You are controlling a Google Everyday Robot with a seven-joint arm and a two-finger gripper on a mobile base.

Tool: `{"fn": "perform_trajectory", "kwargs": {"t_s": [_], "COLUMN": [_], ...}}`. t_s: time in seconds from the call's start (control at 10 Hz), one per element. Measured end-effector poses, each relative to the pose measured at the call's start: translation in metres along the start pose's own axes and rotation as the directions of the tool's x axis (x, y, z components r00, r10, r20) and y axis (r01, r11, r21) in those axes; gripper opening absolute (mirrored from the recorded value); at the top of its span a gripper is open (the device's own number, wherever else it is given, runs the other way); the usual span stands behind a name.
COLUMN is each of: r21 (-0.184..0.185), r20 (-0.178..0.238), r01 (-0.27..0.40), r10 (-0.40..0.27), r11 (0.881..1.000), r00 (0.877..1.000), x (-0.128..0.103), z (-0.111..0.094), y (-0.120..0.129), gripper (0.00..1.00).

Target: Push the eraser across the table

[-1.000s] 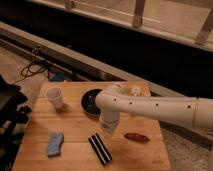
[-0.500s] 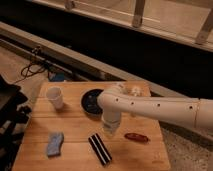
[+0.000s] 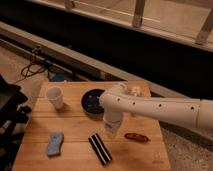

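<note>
almost nothing has moved since half a second ago: the gripper [image 3: 110,129] hangs at the same spot and the long black rectangular eraser with a white stripe [image 3: 100,149] lies where it lay. the gripper, at the end of a thick white arm [image 3: 160,106], points down at the light wooden plank table [image 3: 75,125], just beside the eraser's far end on its right. it does not touch the eraser; whether it is spread or clenched cannot be told (it holds nothing visible). the eraser lies slanted near the table's front edge, between a wavy blue sponge [image 3: 54,143] and a small reddish-brown oblong thing [image 3: 136,136]. behind stand a white cup [image 3: 55,97] and a dark round bowl [image 3: 93,101].
</note>
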Motion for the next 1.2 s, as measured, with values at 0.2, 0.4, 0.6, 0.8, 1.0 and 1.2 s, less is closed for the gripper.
{"fn": "perform_trajectory", "kwargs": {"t_s": [0.2, 0.4, 0.6, 0.8, 1.0, 1.2], "r21": [-0.041, -0.073, -0.101, -0.117, -0.133, -0.163], "r20": [-0.003, -0.009, -0.020, -0.025, -0.027, -0.036], "r01": [-0.007, 0.003, 0.005, 0.008, 0.016, 0.030], "r10": [0.006, -0.004, -0.007, -0.011, -0.020, -0.036], "r11": [0.999, 0.997, 0.995, 0.993, 0.991, 0.986], "r00": [1.000, 1.000, 1.000, 1.000, 0.999, 0.999], "x": [0.000, -0.008, -0.008, -0.007, -0.009, -0.013], "z": [0.022, 0.048, 0.058, 0.062, 0.065, 0.073], "y": [-0.004, -0.004, -0.001, 0.002, 0.007, 0.014], "gripper": [0.13, 0.13, 0.13, 0.13, 0.13, 0.14]}}
